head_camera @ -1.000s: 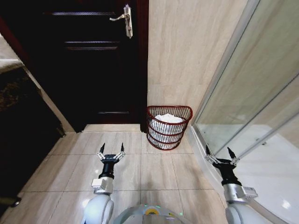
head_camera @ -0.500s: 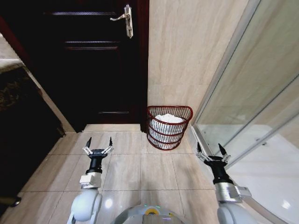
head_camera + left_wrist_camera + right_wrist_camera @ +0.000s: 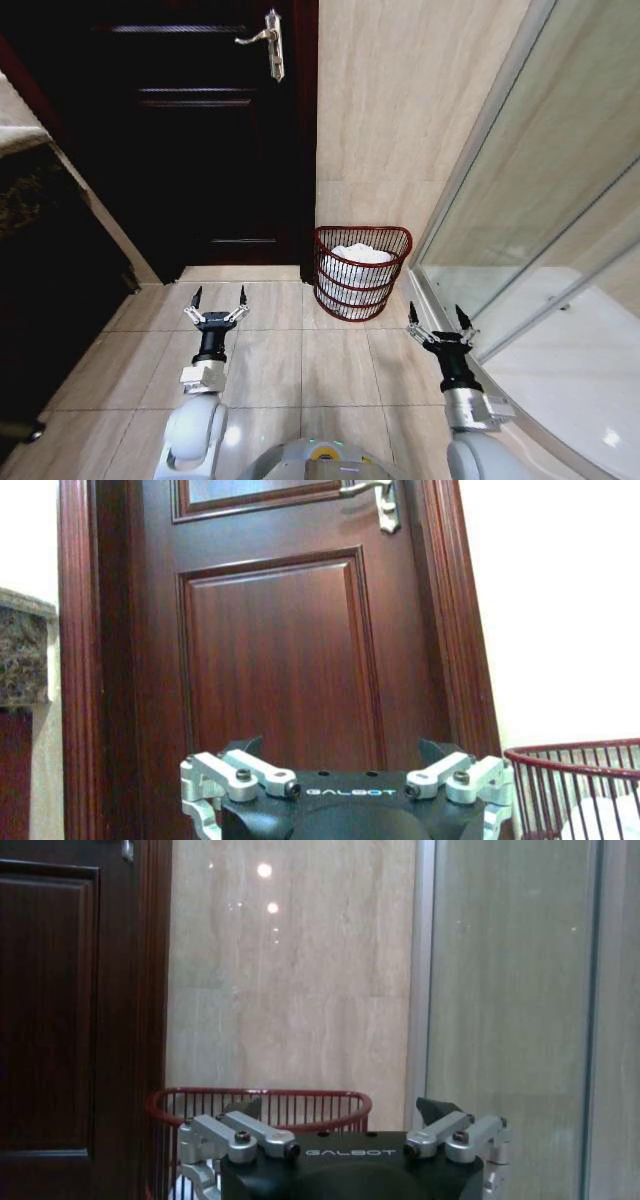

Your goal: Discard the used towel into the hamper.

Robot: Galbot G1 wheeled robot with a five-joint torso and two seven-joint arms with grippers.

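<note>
Head view: the hamper (image 3: 361,272) stands against the tiled wall beside the door (image 3: 200,150), white towel (image 3: 360,254) already inside. My left gripper (image 3: 219,297) and right gripper (image 3: 437,317) hover low, fingers spread, holding nothing. Risk: driving forward could knock the light hamper over.

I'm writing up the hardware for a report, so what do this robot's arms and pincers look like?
Both match. The left pincer and right pincer each have two slim, pointed black fingers on silver metal linkages with dark bolts, mounted on a black body. White GALBOT lettering marks that body in the wrist views. Behind comes a black wrist, a silver block, then a rounded glossy white arm shell.
</note>
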